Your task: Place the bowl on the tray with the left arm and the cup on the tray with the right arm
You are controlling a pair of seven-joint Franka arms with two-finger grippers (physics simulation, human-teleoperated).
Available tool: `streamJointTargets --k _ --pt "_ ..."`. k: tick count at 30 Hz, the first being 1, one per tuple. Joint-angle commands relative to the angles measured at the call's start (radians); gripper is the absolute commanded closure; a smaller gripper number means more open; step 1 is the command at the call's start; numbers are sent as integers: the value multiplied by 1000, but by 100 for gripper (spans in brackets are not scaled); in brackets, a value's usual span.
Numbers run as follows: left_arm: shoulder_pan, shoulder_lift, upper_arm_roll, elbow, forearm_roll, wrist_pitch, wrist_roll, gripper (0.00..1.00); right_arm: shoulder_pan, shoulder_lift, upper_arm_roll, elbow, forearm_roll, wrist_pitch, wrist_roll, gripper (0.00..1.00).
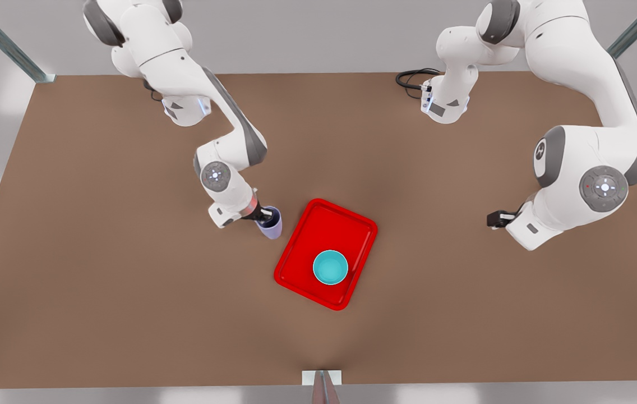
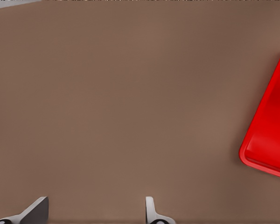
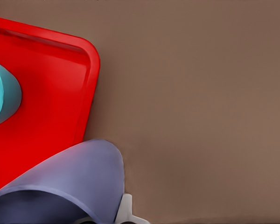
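Your right gripper [image 1: 267,215] is clamped on the cup's [image 1: 271,225] rim just off the tray's [image 1: 303,238] far-left corner, so carry it toward the bowl [image 1: 330,267] already sitting near the tray's near edge; left gripper [image 1: 494,219] waits open, well off the tray's right edge.

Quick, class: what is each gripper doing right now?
Left gripper: open, empty, above bare table.
Right gripper: shut on the cup, beside the tray.
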Motion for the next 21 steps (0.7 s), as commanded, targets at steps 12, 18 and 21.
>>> streamJointTargets --k 12,18,21 --pt "1 18 21 2 0 5 5 0 159 217 46 257 -41 0 346 79" --pt "1 21 21 2 0 5 3 0 186 256 46 254 -47 6 365 21" --pt "0 21 21 2 2 5 2 0 186 262 46 257 -47 6 371 0"
